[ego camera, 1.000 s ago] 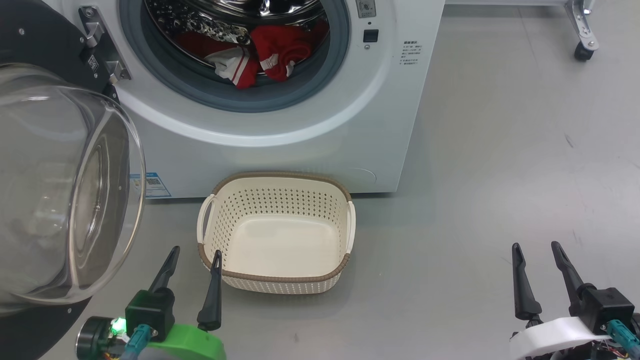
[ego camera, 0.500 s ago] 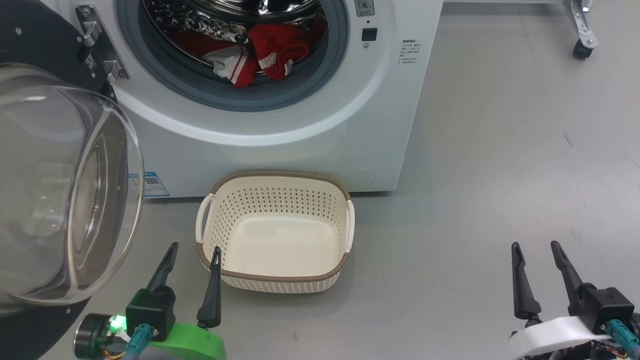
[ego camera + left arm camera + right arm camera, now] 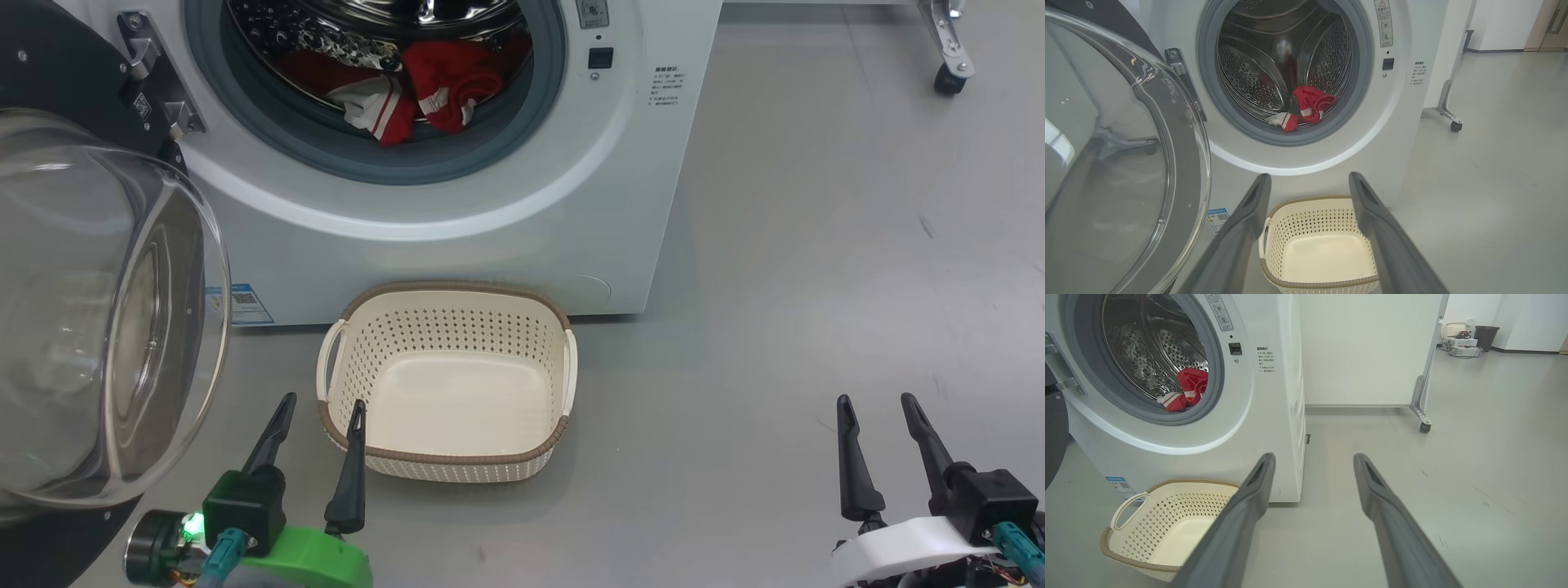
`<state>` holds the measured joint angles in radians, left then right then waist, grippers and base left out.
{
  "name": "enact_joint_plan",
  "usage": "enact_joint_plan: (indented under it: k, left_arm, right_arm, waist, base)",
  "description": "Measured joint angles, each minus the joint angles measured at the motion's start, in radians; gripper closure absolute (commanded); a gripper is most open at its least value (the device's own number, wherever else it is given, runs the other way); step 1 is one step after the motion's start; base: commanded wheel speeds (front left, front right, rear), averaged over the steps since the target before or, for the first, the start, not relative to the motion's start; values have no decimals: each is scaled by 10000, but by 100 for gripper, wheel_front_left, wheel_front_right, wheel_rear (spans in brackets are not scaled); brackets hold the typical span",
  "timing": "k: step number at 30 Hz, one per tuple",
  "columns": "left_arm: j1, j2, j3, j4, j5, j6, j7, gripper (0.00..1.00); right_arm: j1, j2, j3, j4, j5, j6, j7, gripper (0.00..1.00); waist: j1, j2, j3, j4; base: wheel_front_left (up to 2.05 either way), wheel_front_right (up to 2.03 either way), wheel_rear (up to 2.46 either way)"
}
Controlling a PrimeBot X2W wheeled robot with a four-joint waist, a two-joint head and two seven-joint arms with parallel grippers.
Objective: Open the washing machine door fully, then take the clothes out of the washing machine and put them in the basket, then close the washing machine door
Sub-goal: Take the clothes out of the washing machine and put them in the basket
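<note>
I have two grippers with two long dark fingers each, four fingers in all. My left gripper [image 3: 322, 402] stands spread wide with nothing between its fingers. My right gripper [image 3: 875, 400] is spread just as wide and also grips nothing.

One basket [image 3: 454, 287] sits just ahead of my left fingers and a little to their right. In the head view the tip of that gripper's right finger overlaps the basket's near left corner, and I cannot tell whether it touches. From my left wrist the basket shows between the two fingers. It has two side handles and is empty. It lies well to the left of my right fingers, which hang over the grey floor [image 3: 775, 327].

One washing machine [image 3: 490, 237] stands beyond the basket, straight ahead of my left fingers. Its one washing machine door [image 3: 98, 327] is swung open to the left of them, near my outer left finger but apart from it.

The clothes [image 3: 445, 77] lie at the drum's mouth on the grey gasket [image 3: 457, 163], far ahead of my left fingertips and above them. I count two red lumps, one bunched and one with a white panel and stripes. Whether they are two garments I cannot tell.

One blue label [image 3: 241, 302] sits low on the machine's front, ahead of my outer left finger. One caster wheel [image 3: 947, 82] stands far ahead of my right fingers.
</note>
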<state>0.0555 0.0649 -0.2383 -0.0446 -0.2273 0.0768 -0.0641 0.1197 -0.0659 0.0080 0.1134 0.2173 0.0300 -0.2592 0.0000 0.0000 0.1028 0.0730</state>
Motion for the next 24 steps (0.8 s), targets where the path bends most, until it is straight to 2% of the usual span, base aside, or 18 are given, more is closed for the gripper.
enact_joint_plan:
  k: [24]
  left_arm:
    - [2, 0, 10, 73, 63, 19, 104, 0]
  right_arm:
    - [0, 35, -27, 42, 0, 119, 0, 0]
  waist:
    - [0, 0, -37, -14]
  base:
    - [99, -99, 0]
